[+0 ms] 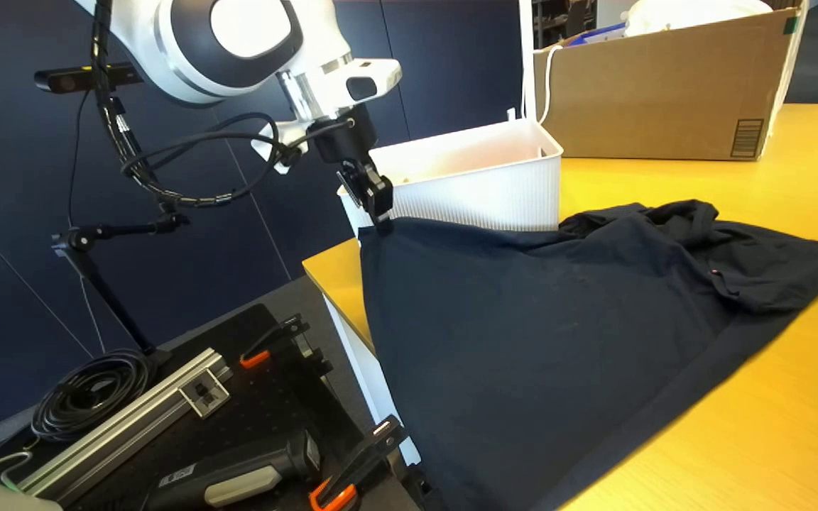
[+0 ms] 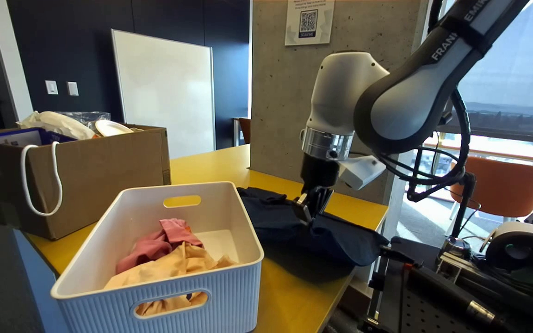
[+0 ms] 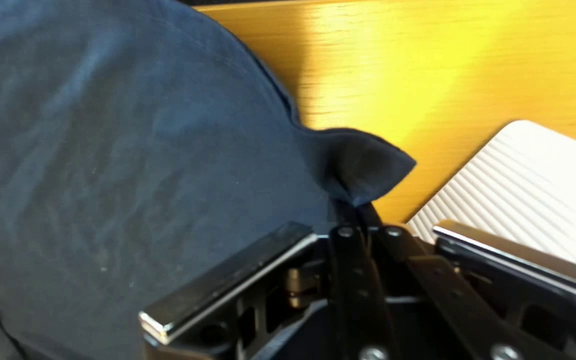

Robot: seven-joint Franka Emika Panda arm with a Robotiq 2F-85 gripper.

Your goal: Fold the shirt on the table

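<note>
shirt (image 1: 537, 319), dark, is stretching across the yellow table (image 1: 799, 177), one end bunching in loose folds, the other reaching over the table's edge. the gripper (image 1: 381, 218) is grasping a corner of it, fingers pressed together around the fabric, holding it above the table; in the wrist view a pointed flap is poking out past the fingertips. a white ribbed bin (image 1: 487, 202) is standing just beside the gripped corner, and in an exterior view pink cloth (image 2: 160, 247) and peach cloth (image 2: 169, 269) are lying inside it. a cardboard box (image 2: 109, 180) is resting near the bin.
</note>
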